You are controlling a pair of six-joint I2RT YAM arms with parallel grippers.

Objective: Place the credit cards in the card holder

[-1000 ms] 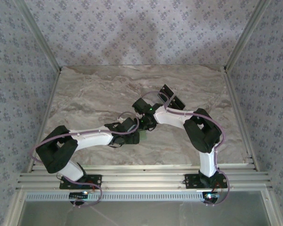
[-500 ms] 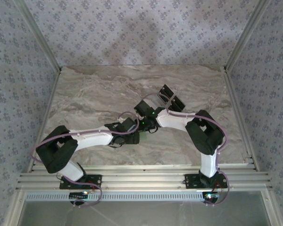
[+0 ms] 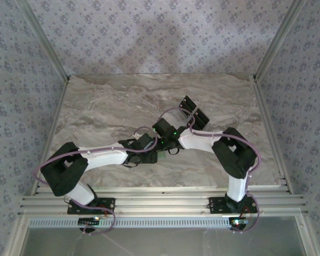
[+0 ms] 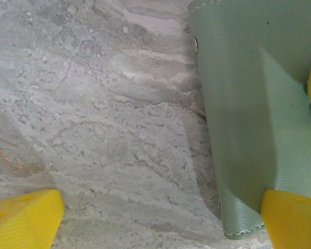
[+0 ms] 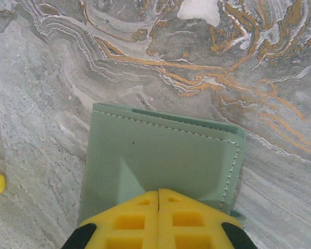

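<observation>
Card holder: pale green, stitched, leather-look card holder [image 5: 160, 155] lying flat on the table's centre-front.
Right wrist: I see the right gripper [image 5: 158, 220] with its pads together over the holder's near edge.
Left wrist: left gripper [image 4: 160, 215] spread wide, one yellow finger [image 4: 293, 218] at the holder's corner.
Top: a dark divided tray lies beyond the arms.
Surface: grey veined marble-look table [image 3: 96, 106], patterned walls [image 3: 149, 32].

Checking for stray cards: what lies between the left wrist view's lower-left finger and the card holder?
Bare table alone, from finger to card holder; left wrist view shows it.
</observation>
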